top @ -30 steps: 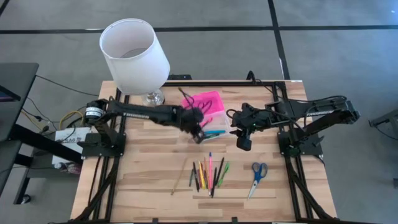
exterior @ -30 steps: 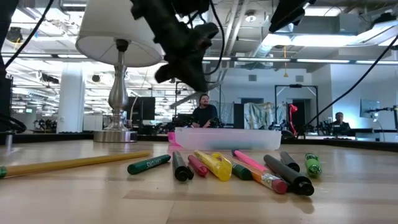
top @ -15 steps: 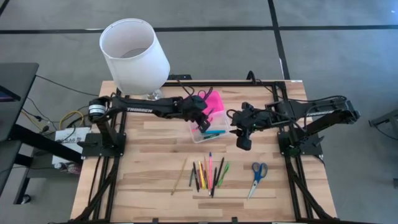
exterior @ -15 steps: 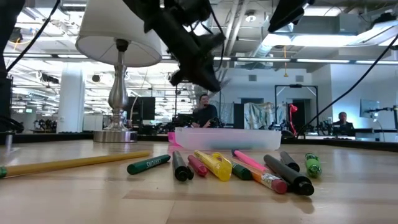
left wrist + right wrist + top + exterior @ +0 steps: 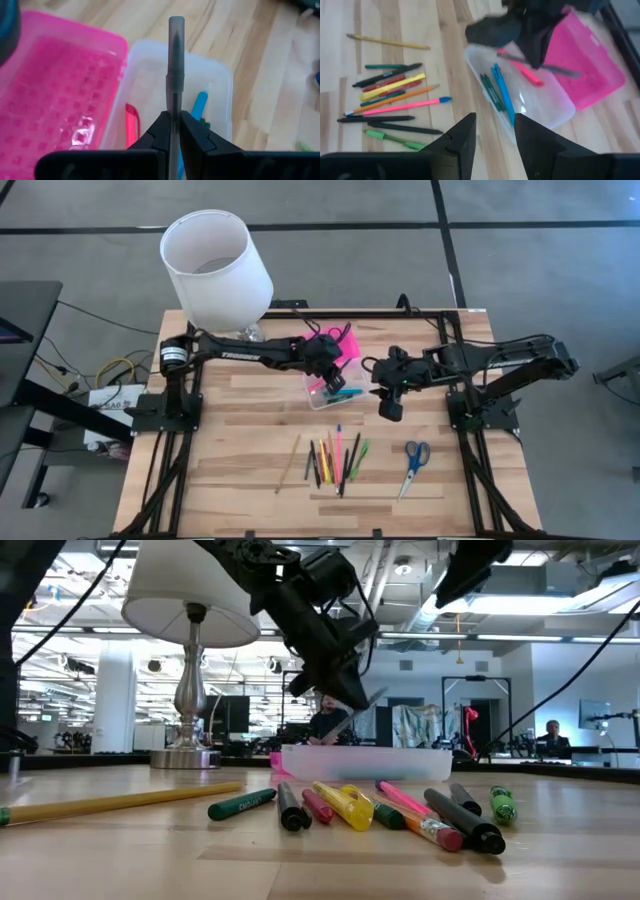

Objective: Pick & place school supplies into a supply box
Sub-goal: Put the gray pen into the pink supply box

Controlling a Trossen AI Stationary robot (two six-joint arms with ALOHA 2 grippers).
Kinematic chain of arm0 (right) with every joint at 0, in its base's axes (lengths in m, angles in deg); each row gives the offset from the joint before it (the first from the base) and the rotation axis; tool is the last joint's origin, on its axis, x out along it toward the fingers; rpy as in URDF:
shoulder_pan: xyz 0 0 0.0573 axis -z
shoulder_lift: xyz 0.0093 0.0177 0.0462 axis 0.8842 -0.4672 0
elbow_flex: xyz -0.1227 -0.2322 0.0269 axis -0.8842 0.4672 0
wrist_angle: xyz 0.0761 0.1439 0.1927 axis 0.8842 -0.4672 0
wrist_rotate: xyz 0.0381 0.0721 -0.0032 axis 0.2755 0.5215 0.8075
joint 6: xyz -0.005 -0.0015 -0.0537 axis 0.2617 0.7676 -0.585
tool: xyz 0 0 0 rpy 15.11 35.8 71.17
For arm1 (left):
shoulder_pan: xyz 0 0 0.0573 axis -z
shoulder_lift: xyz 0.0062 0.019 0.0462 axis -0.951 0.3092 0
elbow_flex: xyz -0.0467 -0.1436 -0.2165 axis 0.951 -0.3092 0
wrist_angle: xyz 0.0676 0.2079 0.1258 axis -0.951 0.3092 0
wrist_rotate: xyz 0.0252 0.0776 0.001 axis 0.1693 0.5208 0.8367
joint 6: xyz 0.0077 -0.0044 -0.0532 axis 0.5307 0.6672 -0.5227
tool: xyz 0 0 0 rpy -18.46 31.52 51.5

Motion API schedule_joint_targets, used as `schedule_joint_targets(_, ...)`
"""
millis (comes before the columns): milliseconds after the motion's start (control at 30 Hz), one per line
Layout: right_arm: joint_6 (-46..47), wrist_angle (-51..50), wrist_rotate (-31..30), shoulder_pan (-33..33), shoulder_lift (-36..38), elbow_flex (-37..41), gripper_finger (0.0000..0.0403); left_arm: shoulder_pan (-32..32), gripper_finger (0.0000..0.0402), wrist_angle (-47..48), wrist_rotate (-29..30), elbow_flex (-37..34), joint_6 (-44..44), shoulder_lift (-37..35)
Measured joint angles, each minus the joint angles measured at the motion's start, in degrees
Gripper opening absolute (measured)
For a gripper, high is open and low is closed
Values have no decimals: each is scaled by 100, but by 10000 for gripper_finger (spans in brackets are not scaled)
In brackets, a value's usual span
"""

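left gripper (image 5: 171, 131), clamped on a grey pen (image 5: 175, 65), has swung over the box (image 5: 215, 80) below it; release comes next. right gripper (image 5: 495, 131) waits apart.

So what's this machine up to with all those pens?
It is packing school supplies into a pencil case. The left gripper is shut on a grey pen and holds it over the clear base of the case, beside its pink lid. A few pens already lie inside. The right gripper hangs open nearby. More pens and blue-handled scissors wait on the table.
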Motion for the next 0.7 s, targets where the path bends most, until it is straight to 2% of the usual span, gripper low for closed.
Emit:
schedule_joint_targets(167,204,114,15,-7,2,325,127,-73,11,73,-103,-7,16,-2)
schedule_joint_targets(467,311,354,16,-37,2,342,127,-71,15,107,-103,-7,249,-2)
schedule_joint_targets(700,311,335,17,-37,2,342,127,-55,78,414,0,-7,423,-2)
